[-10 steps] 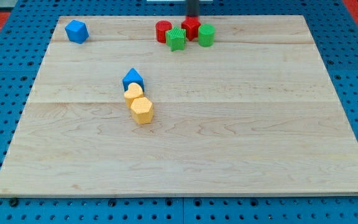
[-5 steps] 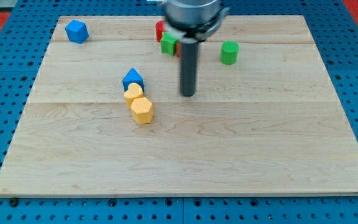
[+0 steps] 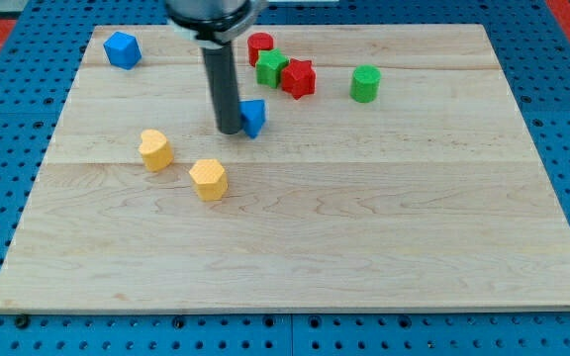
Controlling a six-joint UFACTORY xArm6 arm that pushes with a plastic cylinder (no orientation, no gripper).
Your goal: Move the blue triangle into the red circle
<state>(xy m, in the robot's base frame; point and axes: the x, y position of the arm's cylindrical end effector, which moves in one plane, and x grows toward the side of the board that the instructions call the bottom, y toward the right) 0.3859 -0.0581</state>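
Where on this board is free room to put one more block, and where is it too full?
Free: the wide stretch from the yellow hexagon to the view's bottom edge, and the view's right side below the green cylinder. Crowded: the top middle, where red circle, green block, red block, blue triangle and my tip gather.

Changes recorded since the earlier views:

- My tip (image 3: 231,131): shifted from mid-bench toward the view's left; now touching the left side of the blue triangle (image 3: 254,116).
- Blue triangle: moved right and up, off the yellow pair, closer to the red circle (image 3: 259,45).
- Yellow heart (image 3: 154,149): displaced left.
- Yellow hexagon (image 3: 209,179): displaced slightly left and down; the two yellow blocks now stand apart.
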